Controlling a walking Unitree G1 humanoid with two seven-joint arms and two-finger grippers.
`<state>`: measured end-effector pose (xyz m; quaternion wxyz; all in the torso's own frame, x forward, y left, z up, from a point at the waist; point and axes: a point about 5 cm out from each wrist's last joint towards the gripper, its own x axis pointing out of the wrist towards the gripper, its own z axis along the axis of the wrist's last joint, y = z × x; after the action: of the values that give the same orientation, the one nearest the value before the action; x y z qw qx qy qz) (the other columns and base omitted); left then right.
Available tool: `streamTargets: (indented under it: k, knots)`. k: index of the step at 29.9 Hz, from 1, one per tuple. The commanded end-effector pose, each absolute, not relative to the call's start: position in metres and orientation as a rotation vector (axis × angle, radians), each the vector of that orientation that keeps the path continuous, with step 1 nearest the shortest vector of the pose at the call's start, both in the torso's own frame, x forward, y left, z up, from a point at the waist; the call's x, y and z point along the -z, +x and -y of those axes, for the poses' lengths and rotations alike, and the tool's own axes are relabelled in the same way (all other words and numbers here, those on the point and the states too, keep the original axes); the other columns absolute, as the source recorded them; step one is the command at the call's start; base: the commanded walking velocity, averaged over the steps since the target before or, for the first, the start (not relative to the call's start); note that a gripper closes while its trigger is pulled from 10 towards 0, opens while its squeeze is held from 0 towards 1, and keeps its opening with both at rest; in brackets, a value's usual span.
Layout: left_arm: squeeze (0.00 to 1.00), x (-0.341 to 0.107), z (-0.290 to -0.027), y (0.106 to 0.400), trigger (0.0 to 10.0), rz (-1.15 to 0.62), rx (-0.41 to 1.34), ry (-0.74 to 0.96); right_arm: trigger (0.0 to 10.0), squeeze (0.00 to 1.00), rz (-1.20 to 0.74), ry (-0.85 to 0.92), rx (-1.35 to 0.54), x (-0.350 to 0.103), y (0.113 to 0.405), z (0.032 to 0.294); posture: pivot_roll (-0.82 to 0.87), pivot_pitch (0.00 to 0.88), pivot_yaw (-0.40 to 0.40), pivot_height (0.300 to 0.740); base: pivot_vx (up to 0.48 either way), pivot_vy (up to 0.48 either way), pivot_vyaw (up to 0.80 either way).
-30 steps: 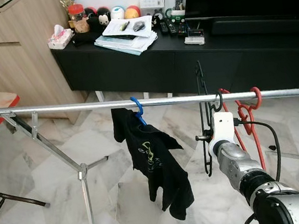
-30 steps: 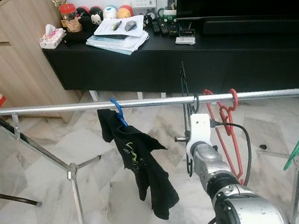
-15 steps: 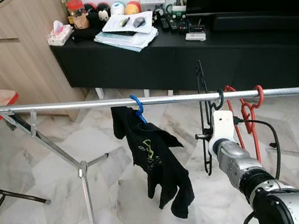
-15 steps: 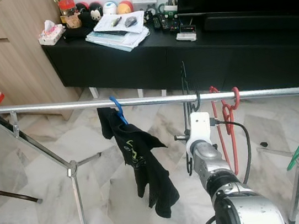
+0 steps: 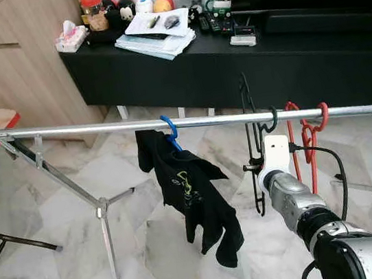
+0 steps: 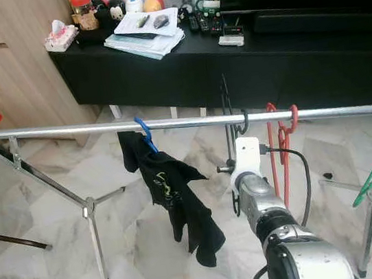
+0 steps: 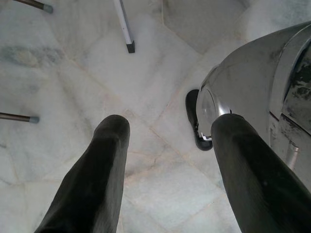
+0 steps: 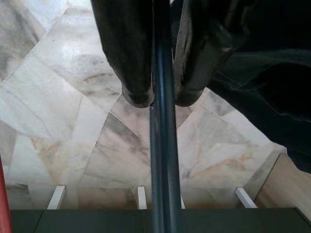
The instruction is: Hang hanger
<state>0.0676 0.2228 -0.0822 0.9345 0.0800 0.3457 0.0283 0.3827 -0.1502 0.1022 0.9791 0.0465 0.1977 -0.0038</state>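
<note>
Marble floor (image 5: 49, 200) lies under our steel rail (image 5: 101, 129). Our right gripper (image 8: 162, 94) pinches the black hanger (image 5: 254, 151), whose hook sits on the rail beside the red hanger (image 5: 308, 137). Our left gripper (image 7: 167, 145) hangs wide apart.

A silver, rounded metal right arm (image 5: 314, 215) fills the lower right of the head views, built of ribbed cylindrical segments with dark joint bands. It ends in a white plastic wrist block (image 5: 275, 154), from which a thin black cable (image 5: 329, 161) loops out. In the wrist views the matte black, rounded fingers (image 7: 99, 170) taper bluntly, beside a scuffed silver body shell (image 7: 272, 73) at the right edge.
</note>
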Motion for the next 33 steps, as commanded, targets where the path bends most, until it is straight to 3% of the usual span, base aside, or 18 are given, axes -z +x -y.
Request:
streamTargets:
  k: [1, 33]
  knots:
    - [0.0, 0.086, -0.222, 0.059, 10.0, -0.755, -0.05, 0.166, 10.0, 1.0, -0.4, 0.103, 0.006, -0.097, 0.38, 0.15, 0.27, 0.231, 0.013, 0.74, 0.0, 0.0, 0.0]
    - [0.0, 0.092, -0.212, 0.103, 10.0, -0.783, -0.064, 0.135, 10.0, 1.0, -0.037, 0.083, -0.094, -0.11, 0.371, 0.146, 0.18, 0.11, -0.032, 0.74, 0.0, 0.0, 0.0]
